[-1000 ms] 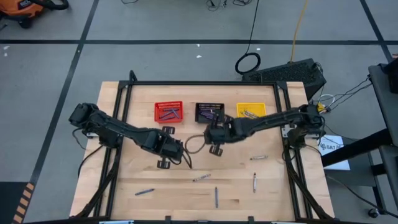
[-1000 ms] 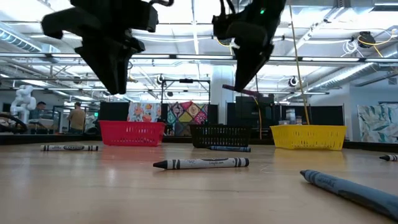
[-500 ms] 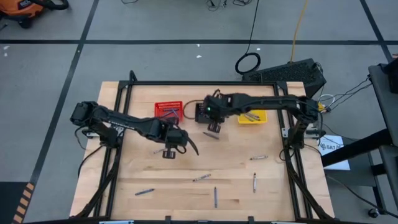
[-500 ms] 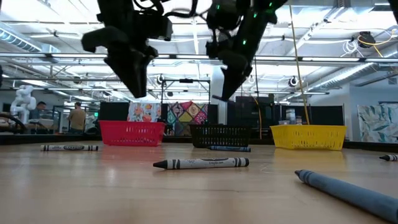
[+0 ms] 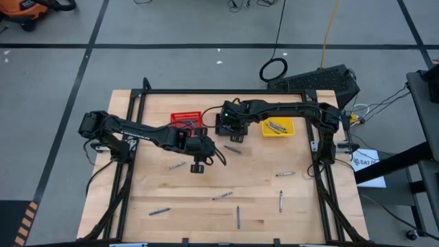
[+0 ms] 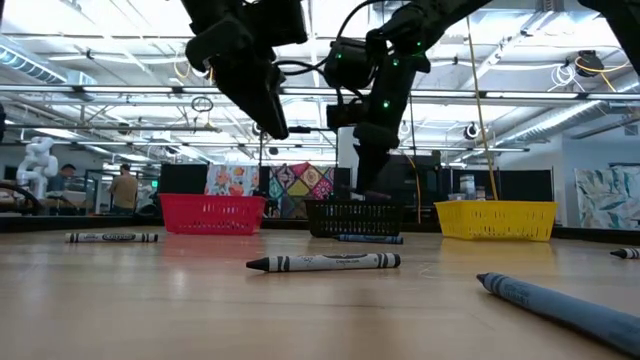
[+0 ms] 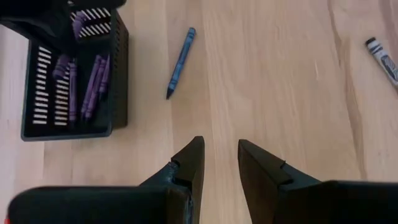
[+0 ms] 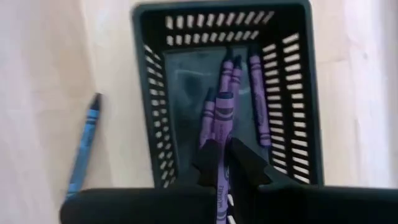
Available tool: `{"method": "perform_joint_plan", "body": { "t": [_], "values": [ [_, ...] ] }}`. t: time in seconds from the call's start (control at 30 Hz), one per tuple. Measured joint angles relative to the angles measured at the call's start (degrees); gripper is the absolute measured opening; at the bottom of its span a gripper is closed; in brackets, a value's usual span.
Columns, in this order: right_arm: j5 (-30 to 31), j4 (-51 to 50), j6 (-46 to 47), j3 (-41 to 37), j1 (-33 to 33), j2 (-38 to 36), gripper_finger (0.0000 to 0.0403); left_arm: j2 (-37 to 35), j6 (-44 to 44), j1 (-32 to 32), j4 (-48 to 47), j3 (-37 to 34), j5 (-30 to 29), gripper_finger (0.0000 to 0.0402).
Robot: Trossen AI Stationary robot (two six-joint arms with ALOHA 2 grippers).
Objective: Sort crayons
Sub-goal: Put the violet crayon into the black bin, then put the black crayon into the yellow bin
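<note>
Baskets: three in a row at the far side of the wooden table (image 5: 137, 199), each a slotted plastic box: red basket (image 5: 182, 117), black basket (image 8: 224, 87), yellow basket (image 5: 277, 127).
Right gripper (image 8: 227, 158): directly above the black basket, fingers clenched on a purple crayon (image 8: 220, 186) whose long axis runs along the fingers, tip hanging between them over the basket floor.
Black basket contents: about five purple crayons (image 8: 256, 99) below the right gripper, lying roughly parallel along the basket's length.
Left gripper (image 7: 219, 163): released, fingers parted with nothing between them, hovering over bare wood beside the black basket.
Blue crayon (image 7: 180, 62): one, flat on the table ahead of the left gripper, just beside the black basket, lying nearly parallel to its wall.
Loose crayons: six or so scattered on the near half, including a grey crayon (image 6: 325, 263) with paper wrapper, lying crosswise in the low view.
</note>
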Motion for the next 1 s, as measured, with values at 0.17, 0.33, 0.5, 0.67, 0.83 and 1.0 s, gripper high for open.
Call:
{"method": "perform_joint_plan", "body": {
  "t": [0.17,0.33,0.5,0.67,0.83,1.0],
  "values": [
    [-3.17,1.02,-0.44,0.02,-0.89,-0.09,0.0003,0.0,-0.63,0.0,1.52,0.0,2.89,0.0095],
    [-3.19,1.22,-0.46,0.02,-1.34,0.23,0.0017,0.0,-5.56,-0.82,3.18,0.0,3.58,0.0095],
    [-3.17,1.23,0.74,0.02,-1.32,0.34,0.0037,0.0,-6.58,-2.17,3.53,0.0,3.58,0.0095],
    [-3.05,1.2,2.71,0.02,-1.32,0.35,0.0066,0.8,-7.08,-4.15,3.89,-0.01,3.63,0.0095],
    [-2.94,1.06,3.98,0.04,-1.32,0.3,0.0092,2.74,-10.25,-5.38,4.19,-0.07,4.43,0.0095],
    [-0.76,-1.4,6.49,0.04,-1.03,-1.42,0.0105,5.03,-13.62,-7.06,5.82,-0.02,5.87,0.0095]
  ]
}}
